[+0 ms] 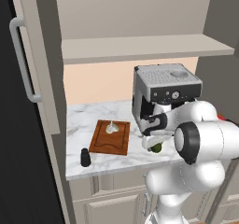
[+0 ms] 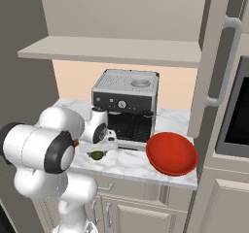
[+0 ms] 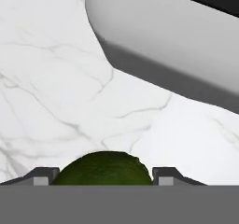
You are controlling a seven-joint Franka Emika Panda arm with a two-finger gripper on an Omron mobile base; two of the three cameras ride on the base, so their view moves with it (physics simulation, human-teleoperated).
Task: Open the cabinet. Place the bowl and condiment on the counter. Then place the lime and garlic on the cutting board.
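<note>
The gripper [image 3: 103, 181] sits low over the counter [image 3: 56, 78] with the lime [image 3: 105, 169] between its two fingertips [image 3: 42, 177]; the tips stand just beside the fruit on either side, and whether they press it or are merely close I cannot tell; the lime rests on the marble at the front of the worktop, just before the coffee machine [image 1: 163, 90], and it shows as a dark-green ball under the hand in the left base view [image 1: 156, 147] and the right base view [image 2: 97, 155]; further left along the counter the black condiment [image 1: 85, 157] stands upright near the front edge, just beside the near corner of the board [image 1: 110, 137]; the garlic [image 1: 111, 127] lies on the board toward its far end; to the right of the machine the red bowl [image 2: 171, 153] rests on the counter near the front edge; above and behind, the cabinet [image 1: 140, 48] stands open, its shelf bare, with one door [image 1: 32, 64] swung out at the left and the other [image 2: 219, 67] at the right.
</note>
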